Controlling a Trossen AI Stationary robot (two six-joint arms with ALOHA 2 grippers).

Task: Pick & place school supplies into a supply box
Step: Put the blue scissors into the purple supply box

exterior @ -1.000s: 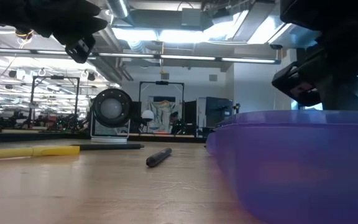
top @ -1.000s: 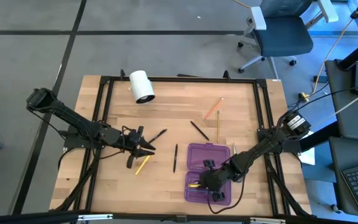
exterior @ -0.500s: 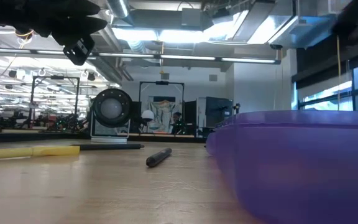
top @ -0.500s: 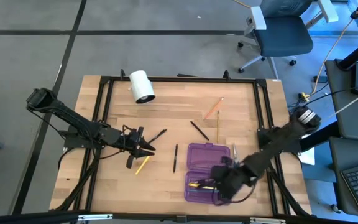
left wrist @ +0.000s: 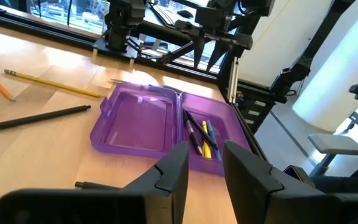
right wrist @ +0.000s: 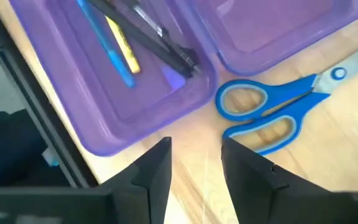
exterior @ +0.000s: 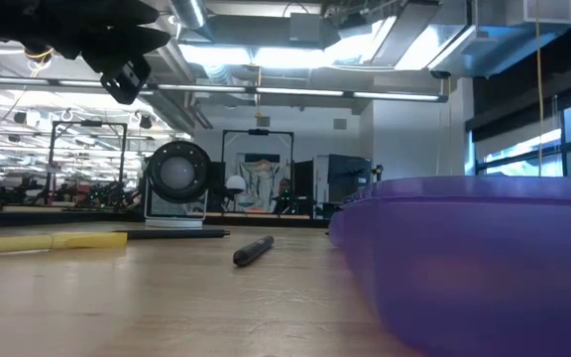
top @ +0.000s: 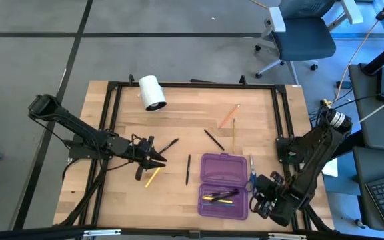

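1. Right claw (top: 264,199): stands at the near right corner of the bench (top: 125,200), just beside the supply box's near half. Fingers (right wrist: 157,171) apart, nothing between them.
2. Supply box (top: 224,185): purple case lying open near the bench's front edge, right of centre. Both halves lie flat, hinged side by side.
3. Near half of the box: holds a black pen (right wrist: 148,34), a yellow pen (right wrist: 122,43) and a blue pen (right wrist: 107,53), lying together on its floor. The far half shows bare.
4. Scissors (top: 251,175): blue-handled, flat on the bench, just beside the box's right wall, outside it.
5. Left claw (top: 153,159): raised above the bench at left of centre, pointing toward the box. Fingers (left wrist: 173,171) apart with a narrow gap, holding nothing.
6. Yellow pencil (top: 153,177): on the bench below the left claw.
7. Black pen (top: 187,169): on the bench between the left claw and the box.
8. Farther back: another black pen (top: 213,139), a thin yellow pencil (top: 233,135) and an orange pencil (top: 229,116), all loose on the bench, outside the box.
9. White roll (top: 152,92): at the bench's far left edge.
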